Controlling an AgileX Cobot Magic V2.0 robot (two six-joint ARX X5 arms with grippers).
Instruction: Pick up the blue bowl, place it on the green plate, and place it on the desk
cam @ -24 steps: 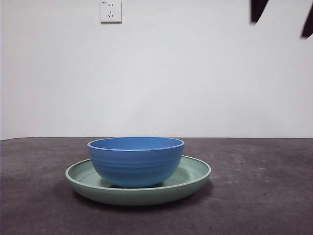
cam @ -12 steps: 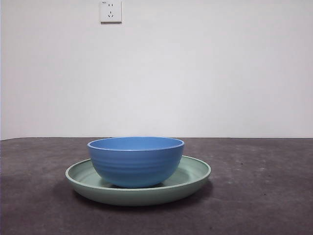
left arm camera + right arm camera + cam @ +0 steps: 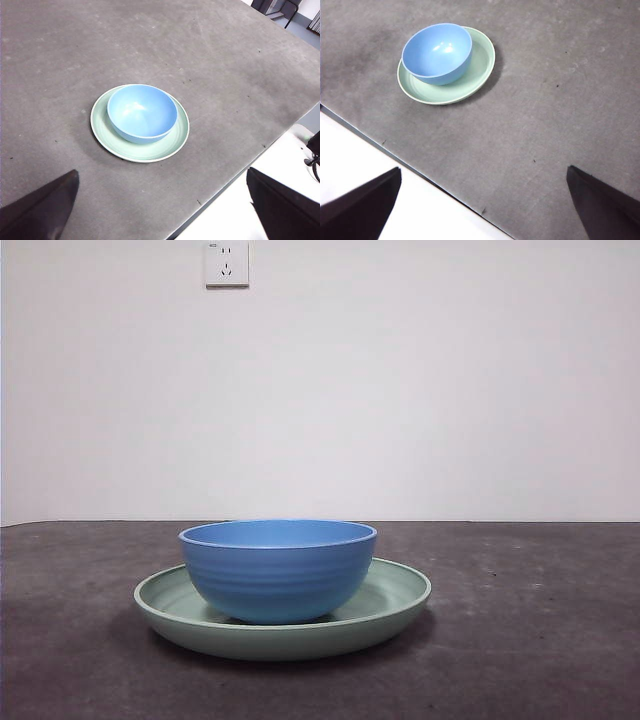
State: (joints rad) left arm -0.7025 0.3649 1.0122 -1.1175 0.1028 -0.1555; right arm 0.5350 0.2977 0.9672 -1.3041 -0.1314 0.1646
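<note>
Blue bowl (image 3: 278, 570) upright inside green plate (image 3: 395, 602); both grippers' jaws apart, seemingly high.

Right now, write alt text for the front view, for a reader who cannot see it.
A blue bowl sits upright inside a wide green plate on a dark grey desk. Behind them is a plain white wall with a wall socket near the top; no robot arm shows.
</note>
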